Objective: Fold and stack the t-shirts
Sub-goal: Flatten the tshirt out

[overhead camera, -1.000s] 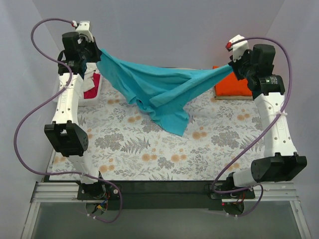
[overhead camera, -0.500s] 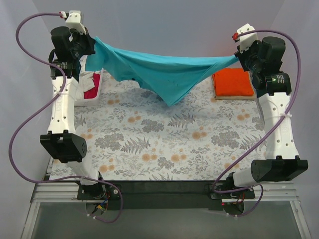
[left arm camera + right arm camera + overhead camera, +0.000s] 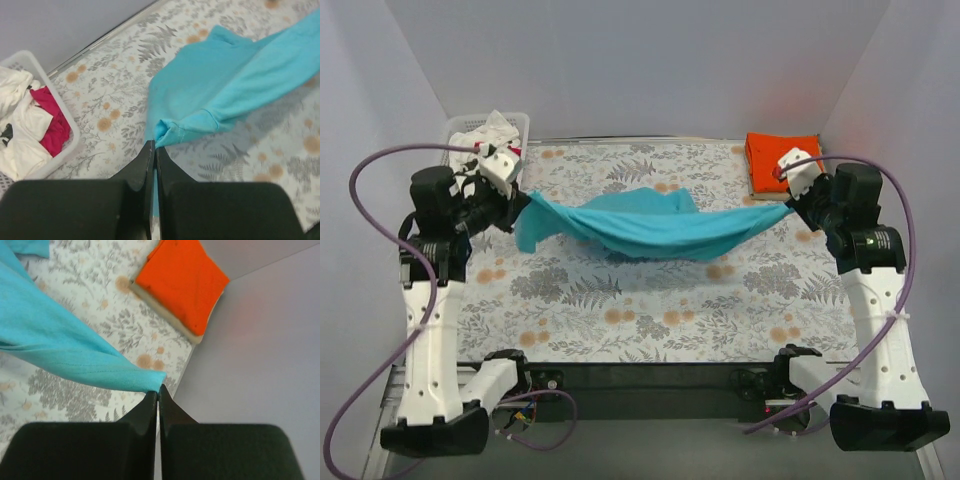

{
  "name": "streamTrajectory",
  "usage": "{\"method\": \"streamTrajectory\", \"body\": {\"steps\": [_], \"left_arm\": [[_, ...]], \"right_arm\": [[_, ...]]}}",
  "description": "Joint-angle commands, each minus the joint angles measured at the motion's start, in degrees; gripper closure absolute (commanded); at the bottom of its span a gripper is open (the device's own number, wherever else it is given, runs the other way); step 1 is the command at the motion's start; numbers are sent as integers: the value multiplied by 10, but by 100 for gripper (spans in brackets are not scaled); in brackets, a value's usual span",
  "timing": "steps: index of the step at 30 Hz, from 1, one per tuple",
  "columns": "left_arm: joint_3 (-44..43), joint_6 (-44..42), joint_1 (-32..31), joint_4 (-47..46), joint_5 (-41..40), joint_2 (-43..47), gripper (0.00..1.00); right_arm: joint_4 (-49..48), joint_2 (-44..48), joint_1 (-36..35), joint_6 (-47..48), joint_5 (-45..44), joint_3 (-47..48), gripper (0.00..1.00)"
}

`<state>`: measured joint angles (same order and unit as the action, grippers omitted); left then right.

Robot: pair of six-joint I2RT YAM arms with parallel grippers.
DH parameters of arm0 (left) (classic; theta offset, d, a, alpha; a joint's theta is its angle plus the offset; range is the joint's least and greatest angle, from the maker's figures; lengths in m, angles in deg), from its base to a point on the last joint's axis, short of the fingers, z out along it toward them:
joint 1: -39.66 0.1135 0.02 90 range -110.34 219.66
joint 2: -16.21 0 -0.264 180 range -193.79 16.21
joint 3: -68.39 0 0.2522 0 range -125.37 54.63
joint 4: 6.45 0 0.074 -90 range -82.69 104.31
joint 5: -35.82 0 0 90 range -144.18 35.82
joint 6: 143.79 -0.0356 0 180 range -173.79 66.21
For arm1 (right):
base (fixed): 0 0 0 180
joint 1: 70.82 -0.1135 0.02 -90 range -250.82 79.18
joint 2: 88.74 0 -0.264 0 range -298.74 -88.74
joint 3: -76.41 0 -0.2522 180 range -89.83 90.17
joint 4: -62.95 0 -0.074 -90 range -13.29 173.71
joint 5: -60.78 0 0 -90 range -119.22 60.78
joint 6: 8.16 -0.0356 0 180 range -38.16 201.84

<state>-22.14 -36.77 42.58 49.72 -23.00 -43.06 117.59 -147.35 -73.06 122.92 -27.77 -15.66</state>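
A teal t-shirt (image 3: 655,225) hangs stretched between my two grippers over the middle of the table. My left gripper (image 3: 520,210) is shut on its left end, seen in the left wrist view (image 3: 154,146) with the teal cloth (image 3: 225,80) running away to the right. My right gripper (image 3: 790,207) is shut on its right end, seen in the right wrist view (image 3: 158,389) with the cloth (image 3: 55,345) running left. A folded orange t-shirt (image 3: 780,158) lies at the back right, also in the right wrist view (image 3: 182,282). White and red-pink shirts (image 3: 30,125) lie in the basket.
A white lattice basket (image 3: 485,130) stands at the back left, also in the left wrist view (image 3: 65,117). A floral cloth (image 3: 650,300) covers the table. Grey walls close the left, back and right sides.
Both grippers have come toward the near side with the teal shirt. The shirt now hangs lower and flatter, stretched across the table's middle instead of near the back.
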Motion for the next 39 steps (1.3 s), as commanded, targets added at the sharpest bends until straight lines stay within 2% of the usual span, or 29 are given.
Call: {"method": "streamTrajectory", "body": {"steps": [1, 2, 4, 5, 6, 7, 8, 11, 12, 14, 15, 16, 18, 19, 21, 22, 23, 24, 26, 27, 29, 31, 36, 39], "left_arm": [[11, -153, 3, 196, 90, 61, 100], [31, -224, 3, 232, 99, 66, 100], [68, -275, 2, 308, 96, 85, 100], [87, -306, 3, 327, 93, 95, 97], [127, -350, 3, 341, 91, 103, 90], [144, -369, 3, 358, 87, 120, 68], [163, -385, 3, 360, 83, 128, 61], [209, -439, 3, 366, 61, 148, 20], [217, -443, 3, 361, 58, 147, 18], [213, -383, 3, 298, 72, 117, 18], [207, -344, 3, 261, 82, 98, 19], [190, -262, 2, 187, 112, 73, 20], [167, -175, -12, 108, 123, -25, 24], [138, -68, -65, 25, 89, -65, 25], [112, -13, -118, -35, 54, -164, 24], [92, 12, -163, -105, 1, -194, 23], [81, 44, -183, -135, -23, -260, 23], [63, 52, -214, -174, -40, -295, 23], [-12, 76, -238, -196, -98, -370, 23], [-40, 86, -258, -210, -112, -437, 23], [-126, 98, -272, -211, -128, -506, 22], [-171, 106, -290, -221, -141, -582, 21], [-265, 127, -314, -247, -153, -682, 21], [-278, 145, -324, -275, -132, -710, 21]], "right_arm": [[59, 36, 5, 69, -4, -49, 99], [79, 37, 5, 79, -4, -61, 99], [93, 28, 5, 99, 2, -94, 99], [100, 23, 5, 102, 7, -102, 99], [112, 10, 5, 103, 16, -107, 99], [122, 3, 6, 106, 28, -111, 99], [136, -5, 5, 114, 57, -112, 99], [212, -34, 5, 151, 105, -123, 99], [226, -37, 6, 159, 108, -132, 98], [239, -28, 5, 173, 101, -163, 98], [238, -17, 5, 177, 99, -176, 98], [234, -12, 5, 182, 98, -186, 98], [223, -7, 5, 173, 89, -212, 99], [210, -8, 5, 168, 80, -218, 99], [193, -15, 5, 148, 70, -230, 99], [184, -17, 5, 143, 58, -232, 99], [164, -18, 5, 138, 53, -235, 99], [155, -25, 5, 128, 50, -234, 99], [142, -35, 5, 117, 44, -231, 99], [134, -49, 5, 111, 43, -227, 99], [124, -62, 6, 99, 38, -223, 99], [103, -70, 6, 90, 27, -223, 99], [67, -83, 6, 84, 5, -221, 99], [57, -97, 6, 79, 0, -217, 99]]}}
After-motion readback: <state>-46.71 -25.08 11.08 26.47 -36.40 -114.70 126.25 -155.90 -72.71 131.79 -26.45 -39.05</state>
